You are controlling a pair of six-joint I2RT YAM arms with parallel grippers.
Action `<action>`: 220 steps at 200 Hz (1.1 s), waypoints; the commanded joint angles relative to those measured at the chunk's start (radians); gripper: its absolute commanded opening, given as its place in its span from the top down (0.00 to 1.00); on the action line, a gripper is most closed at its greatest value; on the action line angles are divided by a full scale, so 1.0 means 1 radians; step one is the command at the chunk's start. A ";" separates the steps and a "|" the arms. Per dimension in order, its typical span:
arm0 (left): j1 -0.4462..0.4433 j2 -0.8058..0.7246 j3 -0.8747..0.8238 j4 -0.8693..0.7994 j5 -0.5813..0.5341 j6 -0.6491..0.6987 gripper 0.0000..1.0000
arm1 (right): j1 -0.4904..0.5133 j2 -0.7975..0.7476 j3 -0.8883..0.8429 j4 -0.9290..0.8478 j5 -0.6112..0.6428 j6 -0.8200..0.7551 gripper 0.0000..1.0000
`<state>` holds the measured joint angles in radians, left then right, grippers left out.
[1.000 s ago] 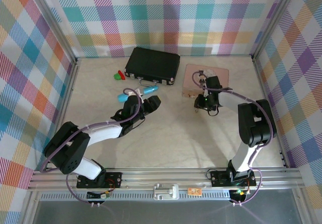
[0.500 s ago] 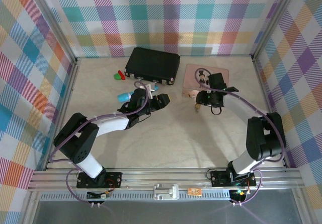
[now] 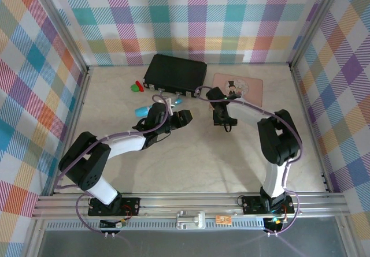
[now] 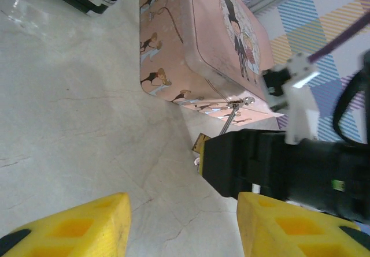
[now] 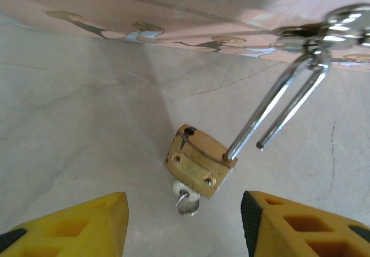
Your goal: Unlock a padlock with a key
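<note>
The brass padlock [image 5: 196, 161] hangs low over the table in the right wrist view. Its silver shackle [image 5: 272, 104] is hooked through the pink tin's clasp [image 5: 324, 34]; one shackle leg ends free outside the body. The tiny key [image 5: 186, 198] sticks out of the padlock's underside. My right gripper [image 5: 185, 228] is open, its yellow fingers either side of and just short of the key. My left gripper [image 4: 182, 228] is open over bare table, facing the right gripper's black body [image 4: 277, 164]; a corner of the padlock [image 4: 201, 145] peeks out beside it.
From above, the pink tin [image 3: 245, 86] lies at the back right and the black case [image 3: 175, 74] at the back centre. Red and green pieces [image 3: 137, 86] and a blue object [image 3: 141, 111] lie left of my left gripper [image 3: 184, 117]. The right gripper [image 3: 222, 118] sits at the tin's left front corner.
The right gripper has turned almost in place at the tin's front, its arm swinging left. The left gripper moved a little right, then held.
</note>
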<state>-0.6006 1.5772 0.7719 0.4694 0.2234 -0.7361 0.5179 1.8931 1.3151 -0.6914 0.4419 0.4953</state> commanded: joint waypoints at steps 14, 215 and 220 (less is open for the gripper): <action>0.028 -0.053 -0.034 -0.012 -0.012 0.022 0.48 | 0.005 0.090 0.100 -0.076 0.090 0.013 0.49; 0.051 -0.110 -0.028 -0.057 -0.016 0.034 0.48 | -0.001 0.052 0.034 0.038 0.056 -0.369 0.80; 0.051 -0.107 -0.025 -0.058 -0.014 0.033 0.48 | -0.001 0.045 0.017 0.061 0.033 -0.416 0.82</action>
<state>-0.5659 1.4834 0.7353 0.4164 0.2157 -0.7162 0.5148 1.9942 1.3788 -0.7170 0.5499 0.2680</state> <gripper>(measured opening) 0.518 0.286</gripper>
